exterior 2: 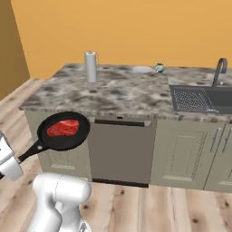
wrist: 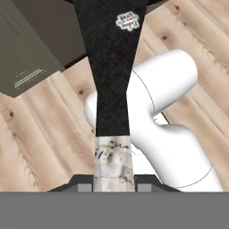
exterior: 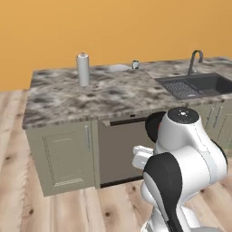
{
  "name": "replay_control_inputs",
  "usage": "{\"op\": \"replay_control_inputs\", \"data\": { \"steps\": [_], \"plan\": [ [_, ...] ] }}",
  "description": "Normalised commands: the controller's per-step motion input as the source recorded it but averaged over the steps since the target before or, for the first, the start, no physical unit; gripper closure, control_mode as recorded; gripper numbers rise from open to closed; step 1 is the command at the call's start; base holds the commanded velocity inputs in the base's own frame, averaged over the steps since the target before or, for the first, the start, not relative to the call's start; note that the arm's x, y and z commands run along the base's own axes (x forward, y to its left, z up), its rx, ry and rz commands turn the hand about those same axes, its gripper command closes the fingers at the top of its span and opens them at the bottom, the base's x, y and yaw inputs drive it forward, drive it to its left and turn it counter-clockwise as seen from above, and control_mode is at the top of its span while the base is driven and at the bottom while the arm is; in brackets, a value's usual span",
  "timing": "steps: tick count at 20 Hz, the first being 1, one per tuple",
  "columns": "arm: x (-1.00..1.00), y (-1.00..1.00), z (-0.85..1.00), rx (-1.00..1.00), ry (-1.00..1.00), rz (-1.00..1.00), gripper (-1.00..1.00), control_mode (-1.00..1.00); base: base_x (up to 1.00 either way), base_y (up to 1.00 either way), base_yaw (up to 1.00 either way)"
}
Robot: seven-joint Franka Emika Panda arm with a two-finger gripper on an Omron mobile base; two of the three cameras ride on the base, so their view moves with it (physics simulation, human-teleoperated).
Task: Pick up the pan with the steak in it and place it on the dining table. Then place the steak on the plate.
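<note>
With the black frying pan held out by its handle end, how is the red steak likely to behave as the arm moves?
The flat red steak lies loose in the shallow-rimmed black frying pan, so it may slide on a tilt. The pincer grips only the handle's end, so the pan probably feels front-heavy and could droop or twist.

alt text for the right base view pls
The gripper holds a black pan by its handle, red steak inside, in front of a marble counter with a sink and paper towel roll.

Steak (exterior 2: pixel 63 128) in pan (exterior 2: pixel 63 131)
</note>
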Motion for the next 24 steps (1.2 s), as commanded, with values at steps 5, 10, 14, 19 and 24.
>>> {"op": "replay_control_inputs", "data": {
  "steps": [5, 10, 14, 19, 24],
  "plan": [
    [0.0, 0.0, 0.0, 0.0, 0.0, 0.0, 1.0, 1.0, 0.09, 0.32, 0.18],
    [0.0, 0.0, 0.0, 0.0, 0.0, 0.0, 1.0, 1.0, 0.41, 0.86, 0.04],
    [0.0, 0.0, 0.0, 0.0, 0.0, 0.0, 1.0, 1.0, 0.49, 0.98, 0.02],
    [0.0, 0.0, 0.0, 0.0, 0.0, 0.0, 1.0, 1.0, 0.45, 1.0, 0.03],
    [0.0, 0.0, 0.0, 0.0, 0.0, 0.0, 1.0, 1.0, 0.42, 1.0, 0.02]
  ]
}}
